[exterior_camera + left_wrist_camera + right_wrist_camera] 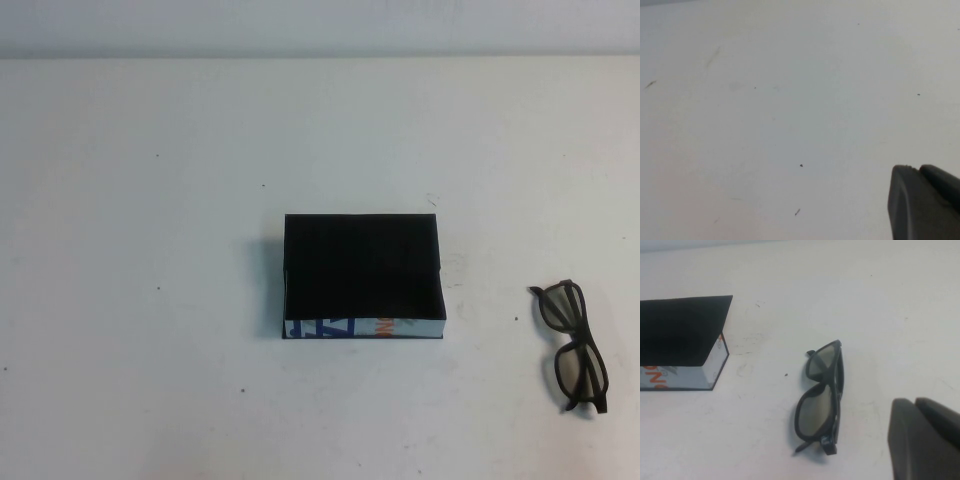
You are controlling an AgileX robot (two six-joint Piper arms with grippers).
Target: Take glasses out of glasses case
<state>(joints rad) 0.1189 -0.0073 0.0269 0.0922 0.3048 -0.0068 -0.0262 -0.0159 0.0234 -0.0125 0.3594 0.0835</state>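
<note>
- The glasses case (362, 276) is a shallow rectangular box with thin straight walls, lying open-side up on the white table (150, 200); its inside is matte black and looks soft and light-absorbing.
- The case's wall nearest the robot is glossy white, printed with blue letters and an orange mark; in the right wrist view the case (682, 330) shows a sharp corner where that printed wall meets a short pale side wall.
- The glasses (574, 344) lie on the table well to the right of the case, clear of it and slightly closer to the robot than its printed wall.
- The frame is dark, thick, smooth plastic with two squarish greyish lenses set in line, one farther from the robot than the other; in the right wrist view the glasses (821, 396) appear to rest with arms folded behind the lenses.
- The table is smooth and matte, with small dark specks and faint scuffs.
- The right tool (925, 437) shows only as a dark rounded plastic edge above the table near the glasses, touching nothing; it is together.
- The left tool (925, 202) is a similar dark rounded edge over bare table; it is together too.
</note>
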